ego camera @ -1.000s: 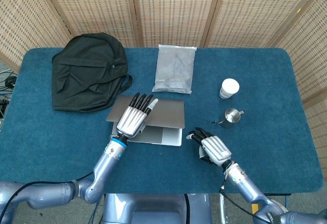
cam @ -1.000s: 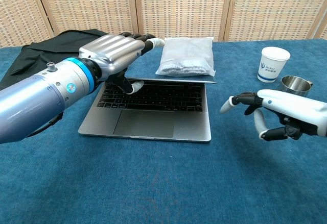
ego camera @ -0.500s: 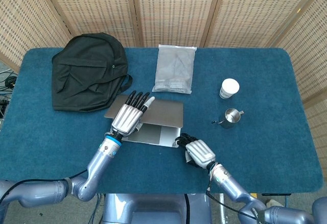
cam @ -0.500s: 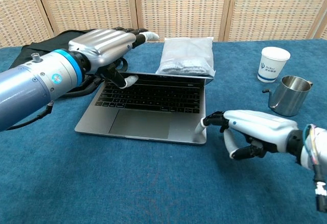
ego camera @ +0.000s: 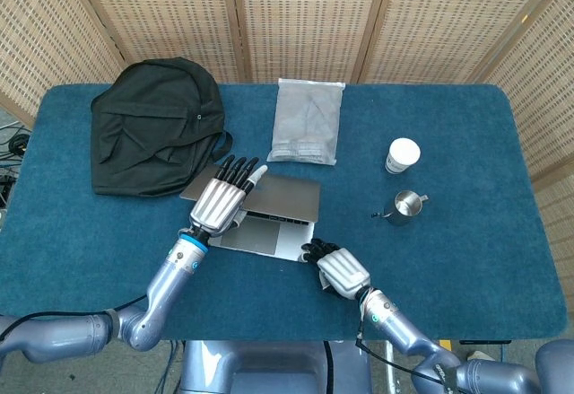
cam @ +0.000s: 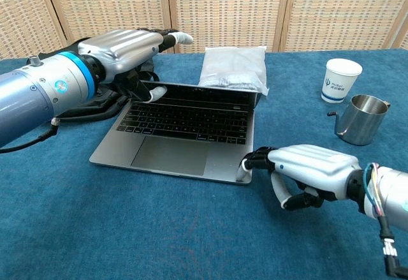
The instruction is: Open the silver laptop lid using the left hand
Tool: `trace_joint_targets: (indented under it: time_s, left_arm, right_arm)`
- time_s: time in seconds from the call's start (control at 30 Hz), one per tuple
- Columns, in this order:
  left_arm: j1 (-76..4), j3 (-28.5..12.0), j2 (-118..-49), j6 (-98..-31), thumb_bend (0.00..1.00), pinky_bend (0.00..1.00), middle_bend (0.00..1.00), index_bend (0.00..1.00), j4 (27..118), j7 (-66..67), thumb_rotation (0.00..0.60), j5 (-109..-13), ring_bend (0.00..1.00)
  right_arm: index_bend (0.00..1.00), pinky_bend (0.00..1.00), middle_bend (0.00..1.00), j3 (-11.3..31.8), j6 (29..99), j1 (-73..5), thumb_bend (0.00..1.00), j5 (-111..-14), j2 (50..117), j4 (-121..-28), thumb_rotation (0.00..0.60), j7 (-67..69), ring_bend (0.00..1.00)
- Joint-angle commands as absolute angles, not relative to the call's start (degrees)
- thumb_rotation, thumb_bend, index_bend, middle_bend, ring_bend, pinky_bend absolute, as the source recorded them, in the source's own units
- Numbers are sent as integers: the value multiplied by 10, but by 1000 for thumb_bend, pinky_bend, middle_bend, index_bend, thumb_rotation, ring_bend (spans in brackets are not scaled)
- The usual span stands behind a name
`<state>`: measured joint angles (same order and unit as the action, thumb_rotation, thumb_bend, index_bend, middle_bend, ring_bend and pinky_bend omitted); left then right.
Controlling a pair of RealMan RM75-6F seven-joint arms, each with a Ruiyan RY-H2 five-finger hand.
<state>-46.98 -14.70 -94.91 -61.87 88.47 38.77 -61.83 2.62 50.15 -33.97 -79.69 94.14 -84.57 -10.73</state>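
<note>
One silver laptop (cam: 178,133), one black backpack (ego camera: 157,125), one grey plastic pouch (ego camera: 308,121), one paper cup (cam: 342,80), one steel pitcher (cam: 362,119), all on the blue table (ego camera: 475,259). Laptop at centre frame, partly open, dark keyboard showing, lid (ego camera: 269,195) raised at a low angle. Left hand (cam: 124,50) at the lid's upper left corner, fingers (ego camera: 235,170) extended over its edge, thumb pressing the inner side. Right hand (cam: 306,168) loosely curled, a fingertip touching the base's front right corner; holding nothing.
</note>
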Motion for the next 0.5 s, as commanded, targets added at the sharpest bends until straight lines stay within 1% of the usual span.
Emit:
trace_joint_targets:
  time_s: [0.03, 0.13, 0.4, 0.5]
  left_arm:
    - [-471, -146, -948, -619, 465, 0, 0, 0, 884, 386, 600, -618, 0]
    - [-473, -149, -946, -619, 465, 0, 0, 0, 887, 377, 600, -614, 0]
    - [-480, -152, -941, -623, 465, 0, 0, 0, 884, 376, 600, -609, 0]
    - [-486, -160, -939, -623, 464, 0, 0, 0, 881, 381, 600, -602, 0]
  right_arm:
    - [215, 199, 137, 20, 496, -343, 1000, -793, 941, -848, 600, -118, 66]
    - [216, 199, 137, 13, 494, -348, 1000, -797, 935, -850, 600, -152, 66]
    - [215, 199, 136, 7, 501, -350, 1000, -794, 926, -858, 600, -186, 62]
    - [216, 199, 137, 4, 502, -351, 1000, -795, 923, -858, 600, -194, 61]
